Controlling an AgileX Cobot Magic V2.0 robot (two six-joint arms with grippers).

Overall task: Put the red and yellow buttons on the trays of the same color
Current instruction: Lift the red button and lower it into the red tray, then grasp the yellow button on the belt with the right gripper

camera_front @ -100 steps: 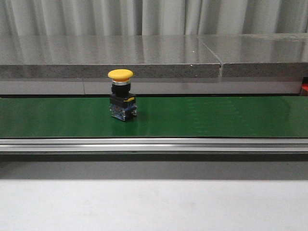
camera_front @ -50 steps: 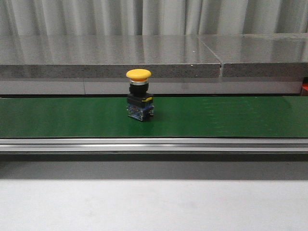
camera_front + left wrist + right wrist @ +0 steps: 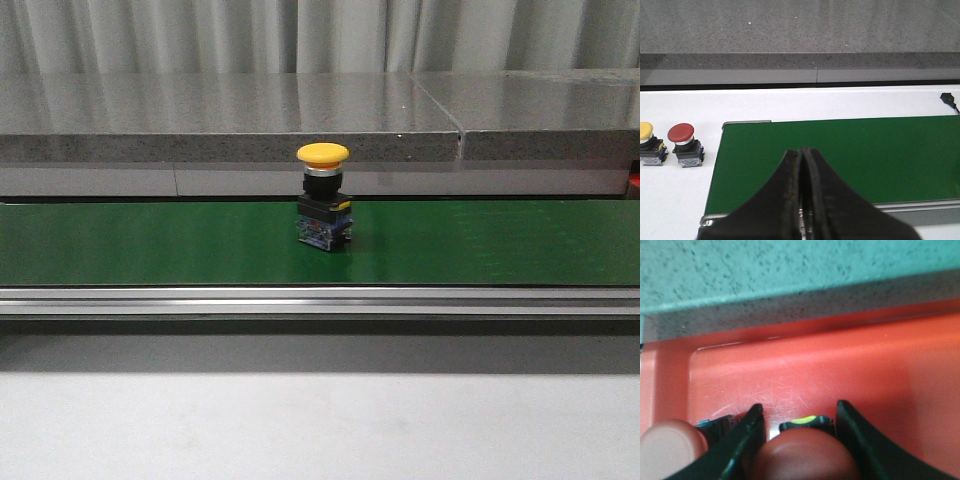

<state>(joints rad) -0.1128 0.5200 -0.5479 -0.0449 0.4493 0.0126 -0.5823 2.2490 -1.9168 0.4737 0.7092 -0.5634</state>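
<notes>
A yellow button [image 3: 324, 196] stands upright on the green conveyor belt [image 3: 500, 240], near the middle of the front view. In the left wrist view the left hand [image 3: 802, 165] has its fingers pressed together above the belt's end, while a second yellow button [image 3: 647, 145] and a red button [image 3: 684, 146] sit side by side on the white counter [image 3: 675, 200]. The right hand [image 3: 800, 425] is spread around a red-capped button [image 3: 802, 455] inside the red tray [image 3: 840, 365]; another red cap [image 3: 670, 450] sits at its nine o'clock.
</notes>
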